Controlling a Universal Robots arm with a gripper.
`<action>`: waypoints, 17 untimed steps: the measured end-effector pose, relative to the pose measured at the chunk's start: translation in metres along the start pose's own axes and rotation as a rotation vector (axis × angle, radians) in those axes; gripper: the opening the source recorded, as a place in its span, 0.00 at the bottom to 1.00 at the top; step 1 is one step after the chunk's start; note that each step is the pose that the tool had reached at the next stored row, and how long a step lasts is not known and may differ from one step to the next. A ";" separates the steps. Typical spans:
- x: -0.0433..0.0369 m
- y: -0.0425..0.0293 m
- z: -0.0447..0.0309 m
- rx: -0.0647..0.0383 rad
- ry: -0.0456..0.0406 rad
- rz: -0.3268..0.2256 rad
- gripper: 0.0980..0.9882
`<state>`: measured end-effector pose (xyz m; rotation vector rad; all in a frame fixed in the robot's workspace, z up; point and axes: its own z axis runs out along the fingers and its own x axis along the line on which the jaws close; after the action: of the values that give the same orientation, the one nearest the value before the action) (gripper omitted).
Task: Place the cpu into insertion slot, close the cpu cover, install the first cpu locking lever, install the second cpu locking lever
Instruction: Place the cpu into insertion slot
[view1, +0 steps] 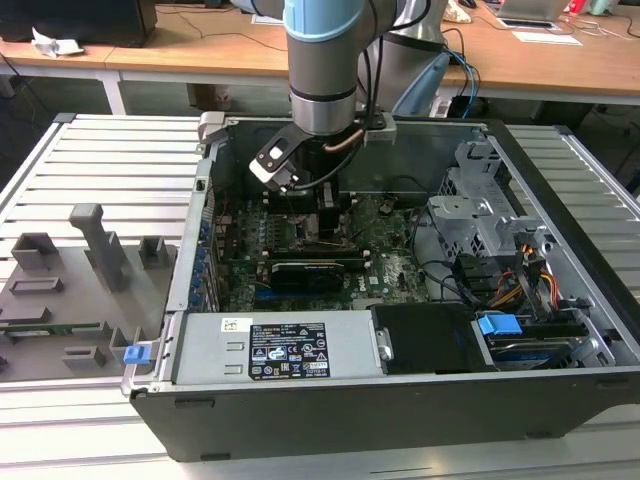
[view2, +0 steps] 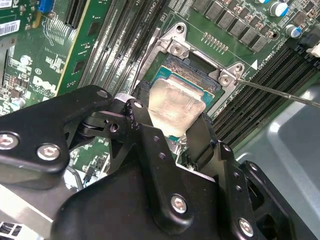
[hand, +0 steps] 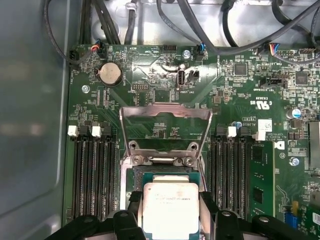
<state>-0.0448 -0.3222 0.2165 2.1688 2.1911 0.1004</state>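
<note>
Far inside the open case, over the green board, the gripper is clamped on the cpu, with 1 black finger against each side. The cpu lies over the slot and covers most of it; whether it is seated or just above cannot be told. Its near edge is cut off in the first wrist view. Beyond it the cover stands raised on its hinge.

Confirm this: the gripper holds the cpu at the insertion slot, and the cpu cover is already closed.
Wrong on the cover. The first wrist view shows the cpu cover swung open, standing back from the insertion slot. The gripper does hold the cpu at that slot.
</note>
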 end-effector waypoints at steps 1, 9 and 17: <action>0.0004 -0.0005 0.0015 0.000 -0.0001 0.000 0.49; 0.0036 -0.0020 0.0079 0.000 -0.0003 0.004 0.49; 0.0073 -0.0028 0.0150 0.000 -0.0004 0.005 0.49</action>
<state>-0.0465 -0.3148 0.2014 2.1738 2.1860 0.1002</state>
